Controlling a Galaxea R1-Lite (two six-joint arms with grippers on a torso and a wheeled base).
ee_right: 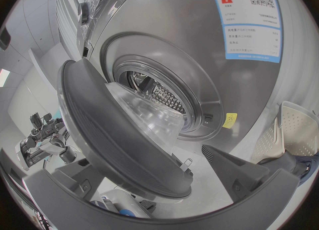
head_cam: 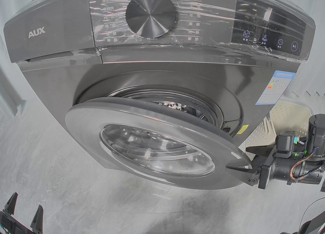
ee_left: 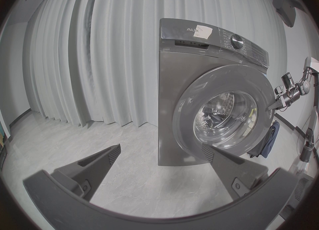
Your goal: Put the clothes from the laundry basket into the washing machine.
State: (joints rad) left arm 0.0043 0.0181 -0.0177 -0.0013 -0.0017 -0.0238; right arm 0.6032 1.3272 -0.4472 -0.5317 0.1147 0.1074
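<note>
— Between the right gripper's [head_cam: 237,159] fingers [ee_right: 232,170] lies the free edge of the door [head_cam: 152,143], does it not?

— It does. The fingers are spread wide, one on each side of the rim. Whether they press on the rim cannot be told, and they clasp nothing else.

— What lies past that gripper?

— Ahead of it, beyond the door, is the drum [head_cam: 176,104] of the washer [head_cam: 50,38]. The door stands partly open, swung out toward the gripper, and a strip of the drum's mouth shows above the door.

— Where are the clothes?

— On the gripper's far side from the door, the white basket [head_cam: 293,116] stands just beside the washer. A dark blue cloth [ee_left: 270,139] hangs there, lower than the gripper and near the floor [ee_left: 139,180]. Whether it lies in the basket or over its edge cannot be told.

— How is the left gripper [head_cam: 23,212]?

— It is well apart from the door and from the other gripper. Its fingers are also wide apart and hold nothing. The floor is under it, the washer ahead of it, and a pale curtain [ee_left: 99,57] hangs beyond the washer.
</note>
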